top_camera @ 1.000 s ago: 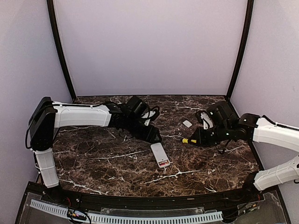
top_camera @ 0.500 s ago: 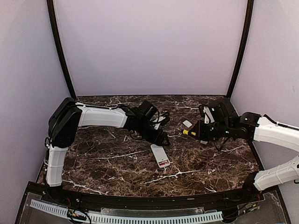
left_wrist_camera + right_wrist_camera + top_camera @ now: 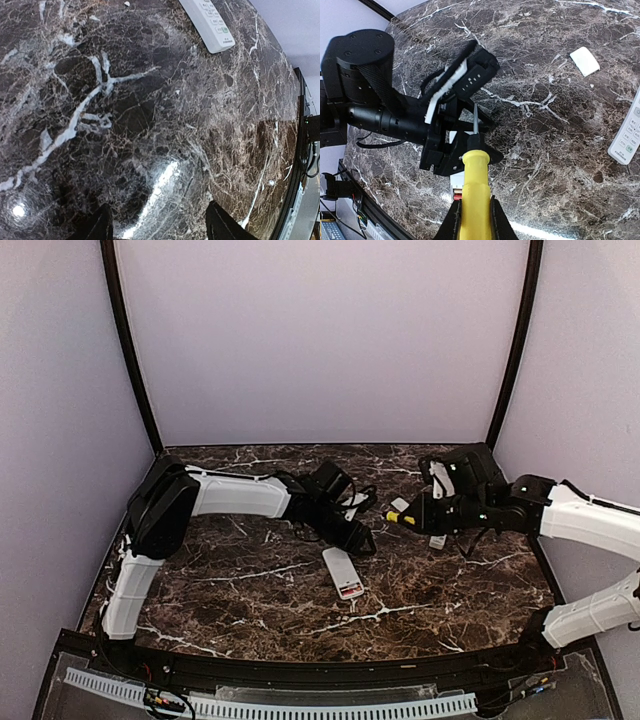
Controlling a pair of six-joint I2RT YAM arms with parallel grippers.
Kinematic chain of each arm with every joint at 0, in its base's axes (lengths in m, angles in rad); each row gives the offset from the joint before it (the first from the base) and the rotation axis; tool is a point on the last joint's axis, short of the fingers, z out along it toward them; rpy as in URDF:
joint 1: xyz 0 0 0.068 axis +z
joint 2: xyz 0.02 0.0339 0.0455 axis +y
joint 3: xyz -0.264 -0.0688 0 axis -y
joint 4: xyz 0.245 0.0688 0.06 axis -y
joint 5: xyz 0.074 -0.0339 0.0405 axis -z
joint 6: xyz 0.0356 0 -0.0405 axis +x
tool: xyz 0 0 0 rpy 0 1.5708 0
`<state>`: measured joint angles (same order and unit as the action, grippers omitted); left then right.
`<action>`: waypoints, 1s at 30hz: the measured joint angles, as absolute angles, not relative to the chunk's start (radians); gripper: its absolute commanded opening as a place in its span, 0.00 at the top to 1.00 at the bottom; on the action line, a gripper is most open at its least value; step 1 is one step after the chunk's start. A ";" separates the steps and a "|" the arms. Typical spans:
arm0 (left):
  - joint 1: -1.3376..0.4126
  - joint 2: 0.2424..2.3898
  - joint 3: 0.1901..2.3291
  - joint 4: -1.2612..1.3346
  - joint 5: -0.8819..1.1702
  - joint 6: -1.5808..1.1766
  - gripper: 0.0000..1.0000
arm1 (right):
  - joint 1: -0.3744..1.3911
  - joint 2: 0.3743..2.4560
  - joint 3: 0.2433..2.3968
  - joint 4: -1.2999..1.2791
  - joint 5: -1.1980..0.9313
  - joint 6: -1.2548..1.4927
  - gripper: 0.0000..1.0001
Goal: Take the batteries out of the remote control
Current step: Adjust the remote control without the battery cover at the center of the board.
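The white remote control [image 3: 341, 567] lies back-up at the table's middle, and the red batteries [image 3: 350, 590] show in its open near end. In the right wrist view a red battery [image 3: 455, 190] peeks out beside the yellow handle. My right gripper [image 3: 422, 516] [image 3: 473, 212] is shut on a yellow-handled screwdriver [image 3: 398, 518] [image 3: 474, 190], held above the table with its tip pointing at the left gripper. My left gripper [image 3: 357, 538] [image 3: 160, 227] hovers just above the remote's far end, open with only bare marble between its fingers [image 3: 97, 226].
A flat white back cover [image 3: 400, 505] [image 3: 584, 61] lies behind the screwdriver. A second remote [image 3: 207, 22] [image 3: 626, 137], buttons up, lies under the right arm. The dark marble table [image 3: 230, 580] has a black rail [image 3: 306, 135] along its near edge, and walls enclose the other three sides.
My left arm has swung right, bringing its gripper toward the remote's far end. The right gripper has carried the screwdriver up and left. The remote has stayed put.
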<state>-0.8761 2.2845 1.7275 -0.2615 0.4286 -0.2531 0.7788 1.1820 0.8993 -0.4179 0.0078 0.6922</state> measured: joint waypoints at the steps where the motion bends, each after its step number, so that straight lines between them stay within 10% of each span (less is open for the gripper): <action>1: -0.881 2.288 1.728 -0.265 0.424 -0.253 0.37 | 0.779 1.176 0.899 -0.418 0.008 0.689 1.00; 30: -0.938 2.107 1.475 -0.347 0.330 -0.228 0.27 | 0.779 1.102 0.863 -0.441 0.018 0.681 1.00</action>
<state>-0.9379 2.1071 1.4746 -0.3470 0.3302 -0.2276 0.7788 1.1023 0.8635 -0.4412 0.0181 0.6811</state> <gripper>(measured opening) 0.708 0.141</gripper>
